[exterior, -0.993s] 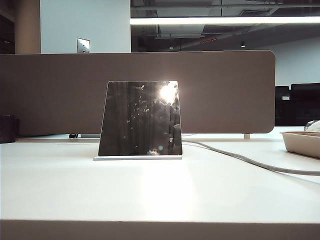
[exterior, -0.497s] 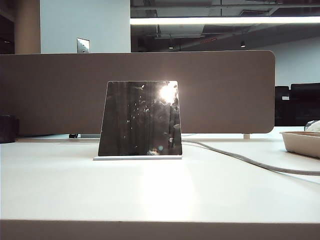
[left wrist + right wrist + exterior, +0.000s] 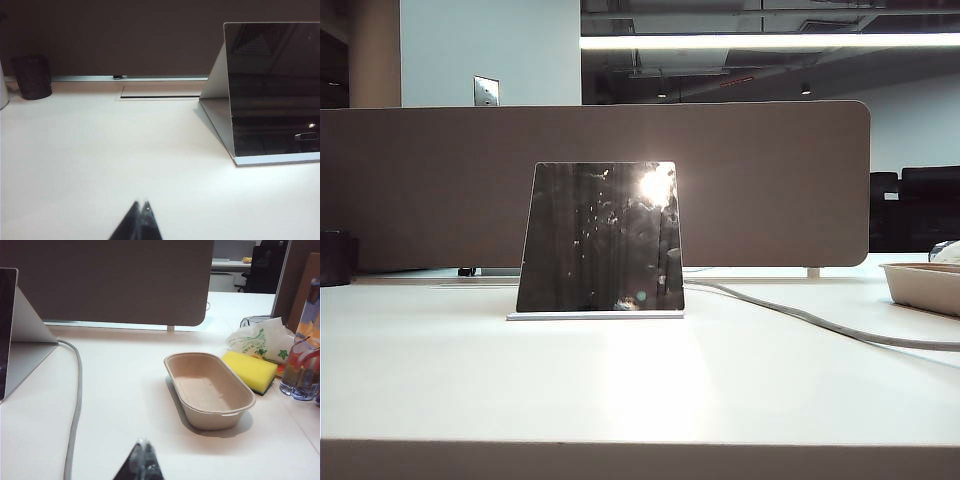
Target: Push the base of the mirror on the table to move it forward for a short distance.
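I'm at the approach step: my left tool (image 3: pixel 141 220) and right tool (image 3: pixel 141 462), both clenched and empty, hover over the table (image 3: pixel 640 390) short of the mirror (image 3: pixel 601 237), so next one must reach its base (image 3: pixel 596 316).

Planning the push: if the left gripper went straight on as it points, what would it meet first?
Probably nothing soon: the left gripper points along bare table toward the brown partition; the mirror stands off to one side.

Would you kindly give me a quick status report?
Left gripper and right gripper shut, clear of mirror. Base untouched on table. Cable beside it.
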